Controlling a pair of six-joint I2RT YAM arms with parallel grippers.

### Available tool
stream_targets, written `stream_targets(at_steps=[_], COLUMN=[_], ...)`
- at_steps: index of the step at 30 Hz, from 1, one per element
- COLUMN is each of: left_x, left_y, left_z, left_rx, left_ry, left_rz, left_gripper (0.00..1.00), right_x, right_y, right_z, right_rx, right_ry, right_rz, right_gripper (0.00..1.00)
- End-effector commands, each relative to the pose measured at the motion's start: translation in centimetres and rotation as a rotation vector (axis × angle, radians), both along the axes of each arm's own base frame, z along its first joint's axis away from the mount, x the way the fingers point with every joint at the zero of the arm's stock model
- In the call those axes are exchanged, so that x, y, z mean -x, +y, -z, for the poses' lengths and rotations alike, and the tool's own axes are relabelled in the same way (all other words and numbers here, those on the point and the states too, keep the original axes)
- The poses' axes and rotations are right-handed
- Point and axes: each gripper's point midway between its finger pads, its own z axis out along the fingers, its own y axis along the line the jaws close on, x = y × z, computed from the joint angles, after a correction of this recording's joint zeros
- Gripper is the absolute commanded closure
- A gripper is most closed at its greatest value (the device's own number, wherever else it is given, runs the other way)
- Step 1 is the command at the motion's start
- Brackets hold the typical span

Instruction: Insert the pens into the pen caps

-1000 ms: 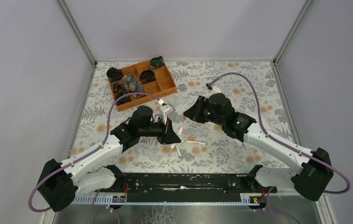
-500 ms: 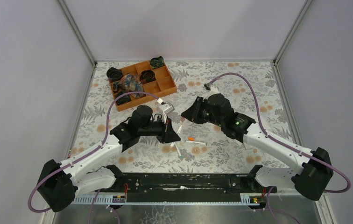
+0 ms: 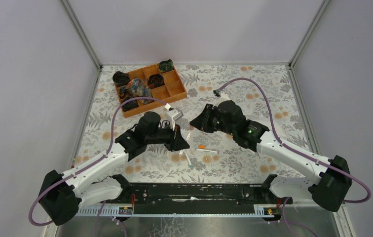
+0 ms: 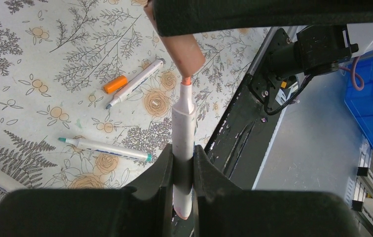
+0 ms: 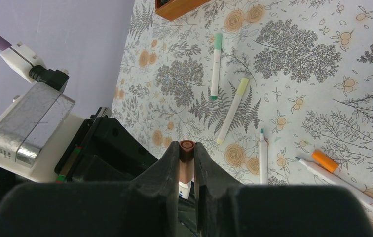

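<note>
Left gripper point(image 4: 182, 165) clamped on white pen point(image 4: 183, 116), long axis straight ahead. Pink tip point(image 4: 186, 80) at mouth of brown cap point(image 4: 180, 49); cap skewed off pen axis, pinched in right gripper point(image 5: 186, 160). Loose orange cap point(image 4: 115, 84) on table point(image 4: 21, 123) beyond.

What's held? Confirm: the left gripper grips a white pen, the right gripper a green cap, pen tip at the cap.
Wrong colour: the cap in the right gripper is brown, not green, as the right wrist view shows. The left gripper does grip the white pen, tip at the cap.
</note>
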Motion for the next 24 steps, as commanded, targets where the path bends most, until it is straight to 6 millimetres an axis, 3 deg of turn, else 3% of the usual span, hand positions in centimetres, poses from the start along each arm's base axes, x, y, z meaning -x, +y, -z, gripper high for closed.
stream_targets(at_steps=[1, 24], left_x=[-0.6, -1.3], left_y=[-0.1, 0.0], left_z=[-1.7, -2.8], left_rx=[0.018, 0.082], left_ry=[-0.064, -0.065], left_rz=[-0.01, -0.097], left_gripper=[1.0, 1.0], right_x=[0.2, 1.6], right_y=[1.2, 2.1], right_z=[-2.3, -1.0], right_rx=[-0.059, -0.051], right_ry=[-0.043, -0.04], right_rz=[-0.031, -0.035], right_gripper=[1.0, 1.0])
